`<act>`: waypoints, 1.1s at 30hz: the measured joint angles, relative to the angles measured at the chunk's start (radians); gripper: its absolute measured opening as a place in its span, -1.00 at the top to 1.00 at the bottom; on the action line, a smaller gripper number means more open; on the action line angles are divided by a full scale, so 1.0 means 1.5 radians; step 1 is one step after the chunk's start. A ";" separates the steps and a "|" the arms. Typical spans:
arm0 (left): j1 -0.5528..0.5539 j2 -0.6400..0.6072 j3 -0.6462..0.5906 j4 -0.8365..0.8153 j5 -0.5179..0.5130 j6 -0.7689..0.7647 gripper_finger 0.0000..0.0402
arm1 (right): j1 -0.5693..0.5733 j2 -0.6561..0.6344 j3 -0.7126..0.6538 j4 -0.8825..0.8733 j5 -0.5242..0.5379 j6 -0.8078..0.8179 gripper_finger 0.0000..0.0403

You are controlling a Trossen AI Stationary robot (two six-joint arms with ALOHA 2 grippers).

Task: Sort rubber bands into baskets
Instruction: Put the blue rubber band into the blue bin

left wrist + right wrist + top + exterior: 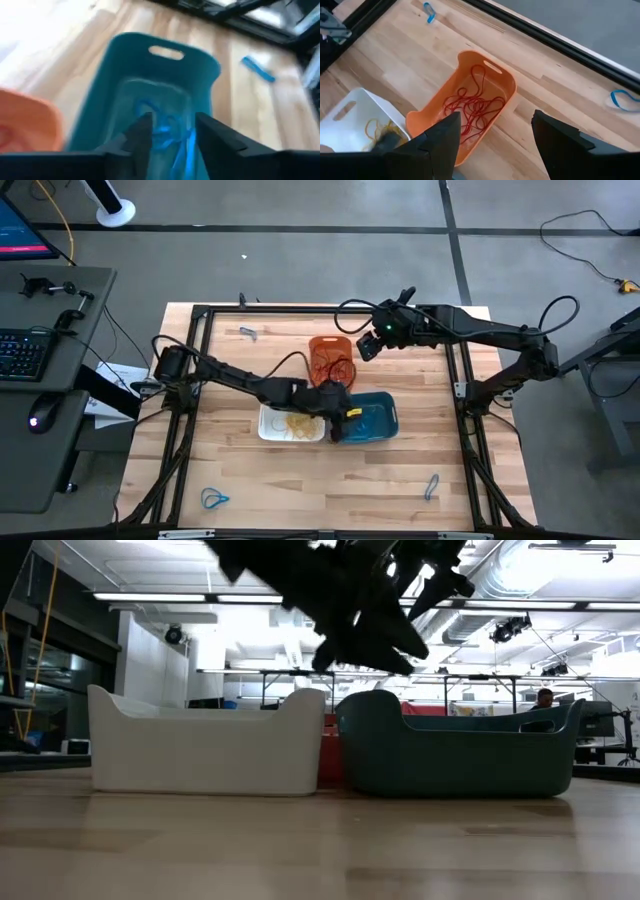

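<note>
Three baskets stand together mid-table: the orange basket (pixel 322 346) with red rubber bands (pixel 472 107), the white basket (pixel 272 428) with yellow bands (pixel 298 423), and the teal basket (pixel 378 418). My left gripper (pixel 172 137) is open and hangs over the teal basket's left end, with blue bands (pixel 162 125) showing between its fingers on or near the basket's floor. My right gripper (pixel 495 145) is open and empty, above the table by the orange basket's far right corner. My left gripper points down into the teal basket (pixel 150 70). A blue strand (pixel 188 146) runs close along the inner side of one finger (pixel 212 137); I cannot tell whether it touches.
Loose blue bands lie on the wood at the near left (pixel 213 499), the near right (pixel 431 485) and the far left (pixel 248 332). A black frame (pixel 200 315) runs round the work area. In the low view the white basket (pixel 200 745) and teal basket (pixel 460 750) stand side by side.
</note>
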 joint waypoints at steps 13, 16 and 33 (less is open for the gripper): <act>0.205 -0.208 -0.100 -0.535 -0.178 -0.008 0.01 | 0.000 0.000 0.000 -0.051 -0.004 -0.028 -0.16; 0.339 -0.306 -0.221 -0.485 -0.076 -0.033 0.01 | 0.002 0.000 0.000 -0.057 -0.004 -0.025 -0.16; 0.809 -0.195 -0.261 -0.378 0.283 -0.217 0.01 | 0.010 0.001 -0.134 0.124 -0.022 0.217 -0.16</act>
